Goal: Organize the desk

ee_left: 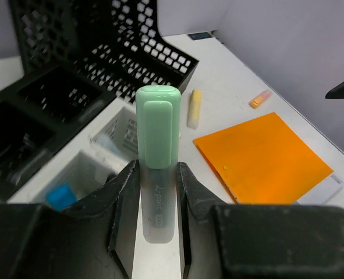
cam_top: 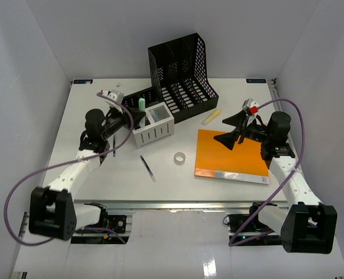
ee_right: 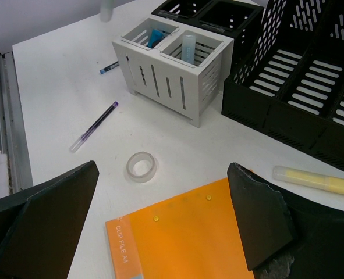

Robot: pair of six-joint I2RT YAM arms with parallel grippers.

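Although a blue pen [ee_right: 109,68] lies loose at the far left of the bench [cam_top: 177,177], close by the left arm, the tidying is under way. The left end effector [cam_top: 138,115] is clamped on an upright mint-green highlighter [ee_left: 158,133], cap uppermost, held over the white slotted caddy [cam_top: 150,125]. That caddy already holds a blue item and a pale tube in its two compartments. Just behind it sits a low black organiser [cam_top: 138,100], and behind that a tall black file rack [cam_top: 180,75], whose slots look unfilled. By my reckoning little is put away and most is left. A purple pen [cam_top: 148,167] lies in front of the caddy, and a clear tape roll [cam_top: 180,157] sits just right of it. A yellow highlighter [cam_top: 211,116] lies beside the rack's front. An orange folder [cam_top: 233,156] lies flat toward the right. In the left wrist view, what may be a small orange marker [ee_left: 260,99] lies farther off, too small to be sure. The right end effector [cam_top: 229,131] hangs over the folder's far edge with its fingers spread wide, gripping nothing. The bench is plain white and matte, edged by a thin metal rail [cam_top: 177,202]. White enclosure walls [cam_top: 38,58] close it in on three sides.
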